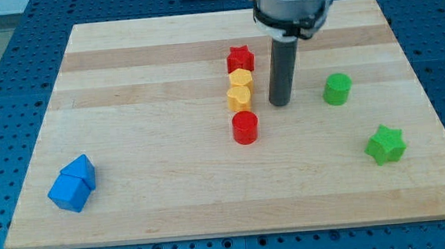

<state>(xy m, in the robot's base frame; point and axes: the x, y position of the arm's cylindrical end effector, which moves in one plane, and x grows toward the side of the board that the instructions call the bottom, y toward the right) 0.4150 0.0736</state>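
Observation:
My tip (281, 102) rests on the wooden board, just to the right of a column of blocks. Nearest to it is a yellow heart-shaped block (239, 99), a small gap away on its left. Above that sits a yellow hexagonal block (240, 78), and a red star (240, 59) tops the column. A red cylinder (245, 127) stands below the yellow heart. To the tip's right is a green cylinder (337, 89), clearly apart from it.
A green star (385, 144) lies at the view's right, lower down. Two blue blocks (73, 184) sit touching each other near the board's lower left corner. The wooden board (172, 191) lies on a blue perforated table.

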